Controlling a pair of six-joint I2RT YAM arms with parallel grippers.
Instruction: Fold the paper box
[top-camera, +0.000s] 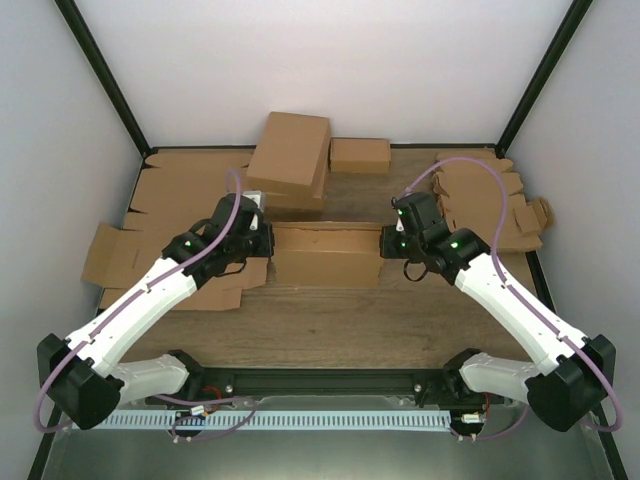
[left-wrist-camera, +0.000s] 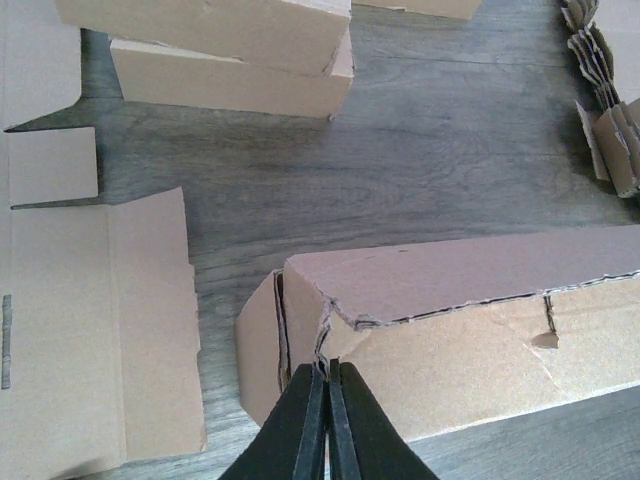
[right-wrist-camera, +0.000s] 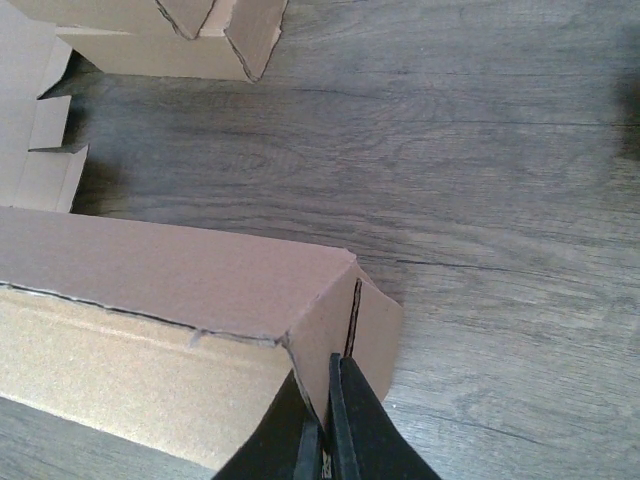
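The paper box (top-camera: 325, 255) lies mid-table as a long, shallow brown carton with its lid panel folded over. My left gripper (top-camera: 268, 243) is at its left end. In the left wrist view the gripper (left-wrist-camera: 328, 368) is shut on the torn corner edge of the box (left-wrist-camera: 480, 300), next to the end flap. My right gripper (top-camera: 385, 243) is at the right end. In the right wrist view the gripper (right-wrist-camera: 328, 375) is shut on the end wall of the box (right-wrist-camera: 150, 280), beside a side flap that stands slightly out.
Two folded boxes (top-camera: 290, 160) are stacked at the back, with a small short box (top-camera: 360, 155) beside them. Flat cardboard blanks (top-camera: 170, 200) cover the left side. A pile of notched blanks (top-camera: 490, 205) lies at the right. Bare wood runs in front of the box.
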